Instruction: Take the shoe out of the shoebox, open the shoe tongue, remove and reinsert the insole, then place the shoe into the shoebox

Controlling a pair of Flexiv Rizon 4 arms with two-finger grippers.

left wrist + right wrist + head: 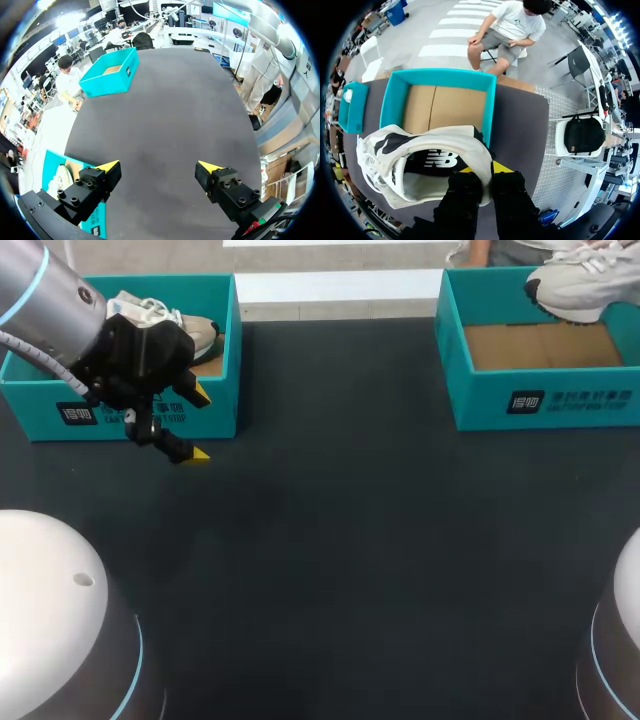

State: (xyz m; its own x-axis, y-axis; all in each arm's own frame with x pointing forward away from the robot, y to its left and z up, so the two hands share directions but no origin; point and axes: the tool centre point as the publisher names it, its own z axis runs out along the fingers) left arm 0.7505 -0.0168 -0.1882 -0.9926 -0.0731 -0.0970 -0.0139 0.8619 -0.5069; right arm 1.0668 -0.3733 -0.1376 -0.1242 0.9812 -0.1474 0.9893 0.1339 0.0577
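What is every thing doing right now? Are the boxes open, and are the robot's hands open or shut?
left gripper: open, holding nothing, over the table beside the left shoebox.
right gripper: shut on the held shoe's heel.
held shoe: lifted up, out of its box.
right shoebox: open, its brown floor bare.
left shoebox: open, with a shoe in it.
other shoe: lying inside the left shoebox.

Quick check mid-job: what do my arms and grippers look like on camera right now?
Left arm: a silver-grey cylinder with a light-blue ring and a whitish-grey cable. Left gripper: black, blocky bolted fingers ending in yellow wedge tips. Right gripper: the same black fingers, yellow tips. White rounded housings with blue rings show at the near corners.
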